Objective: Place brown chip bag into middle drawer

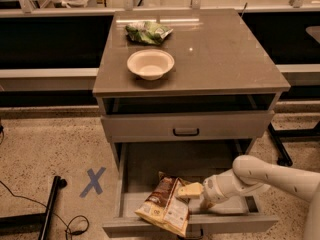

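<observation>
The brown chip bag [165, 204] lies in the pulled-out drawer [190, 224], below the closed drawer with a dark handle [186, 131]. The bag is dark brown at the top with a white label panel lower down. Its lower end leans over the drawer's front wall on the left side. My gripper [190, 190], at the end of the white arm [270, 176] that reaches in from the right, is inside the drawer. It sits right against the bag's right edge.
On the cabinet top [225, 54] stand a white bowl [150, 63] and a small green bag [147, 32] behind it. An open slot shows under the top. A blue X [93, 181] marks the floor at left, beside a black stand leg and cable [50, 209].
</observation>
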You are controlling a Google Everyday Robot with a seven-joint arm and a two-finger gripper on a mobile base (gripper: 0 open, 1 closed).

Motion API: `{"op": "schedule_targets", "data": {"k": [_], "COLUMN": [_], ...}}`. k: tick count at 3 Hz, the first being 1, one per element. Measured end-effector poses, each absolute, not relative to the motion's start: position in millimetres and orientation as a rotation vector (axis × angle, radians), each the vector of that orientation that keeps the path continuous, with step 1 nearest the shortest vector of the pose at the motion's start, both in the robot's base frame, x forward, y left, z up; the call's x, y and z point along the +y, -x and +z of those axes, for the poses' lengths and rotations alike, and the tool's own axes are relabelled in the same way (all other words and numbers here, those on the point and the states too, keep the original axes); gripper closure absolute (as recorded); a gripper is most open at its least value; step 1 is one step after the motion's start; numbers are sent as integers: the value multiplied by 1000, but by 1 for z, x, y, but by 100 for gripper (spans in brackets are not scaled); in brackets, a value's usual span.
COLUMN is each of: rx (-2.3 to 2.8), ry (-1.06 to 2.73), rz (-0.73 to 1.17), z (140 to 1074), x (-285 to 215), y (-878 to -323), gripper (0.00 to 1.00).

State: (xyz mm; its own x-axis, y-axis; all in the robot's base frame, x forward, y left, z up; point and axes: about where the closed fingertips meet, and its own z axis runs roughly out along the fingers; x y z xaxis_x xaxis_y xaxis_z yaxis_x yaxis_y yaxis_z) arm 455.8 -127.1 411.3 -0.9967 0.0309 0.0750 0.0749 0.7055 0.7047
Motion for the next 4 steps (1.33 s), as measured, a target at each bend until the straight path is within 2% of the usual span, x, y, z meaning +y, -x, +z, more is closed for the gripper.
{"op": "schedule_targets", "data": {"k": [2, 3, 4], "rx": [-2798, -2754, -2724], "ry": [47, -83, -258], "rz": [-1206, -1350, -1529], "z": [403, 440, 495], "x": [-95, -81, -75], "y": [-456, -447, -427], "gripper": [65, 89, 100]}}
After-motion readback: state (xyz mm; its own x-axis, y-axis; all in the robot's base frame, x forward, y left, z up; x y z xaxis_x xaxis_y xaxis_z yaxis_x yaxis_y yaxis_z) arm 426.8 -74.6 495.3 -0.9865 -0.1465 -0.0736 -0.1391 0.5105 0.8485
